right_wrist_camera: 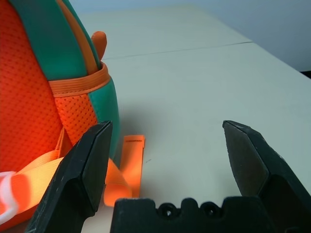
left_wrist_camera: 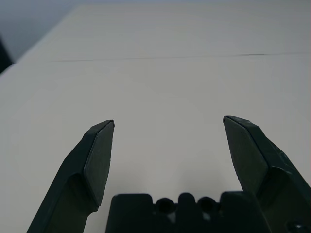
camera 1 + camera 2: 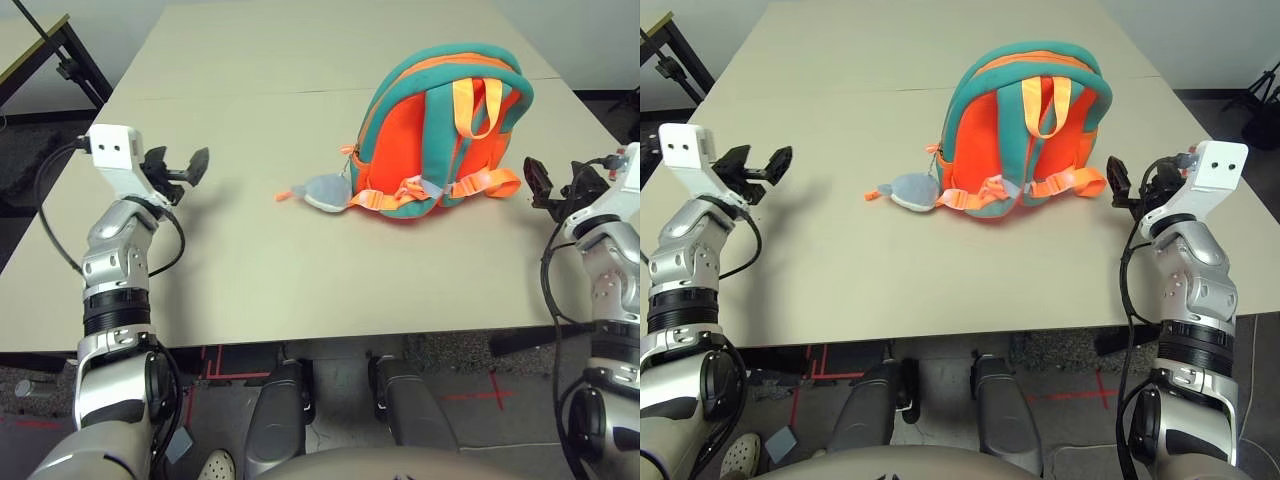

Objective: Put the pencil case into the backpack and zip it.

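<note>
From the head views, the small bright orange backpack with teal trim (image 3: 440, 130) stands on the beige tabletop (image 3: 250, 250), straps facing the robot, its grey-and-white plush toy (image 3: 322, 192) lying beside it on the robot's left. The left claw (image 3: 185, 168) hovers well apart from it; the right claw (image 3: 1122, 182) sits just beside its right edge.

Left wrist view: black fingers (image 2: 97, 160) spread, released, over bare tabletop.

Right wrist view: fingers (image 1: 92, 165) spread wide, empty, an orange strap end (image 1: 130, 160) lying between them. The pencil case is not visible anywhere.

Soft, even overhead light; the table (image 3: 250, 250) shows faint shadows beside the backpack (image 3: 440, 130), no glare, wrist views slightly hazy.
</note>
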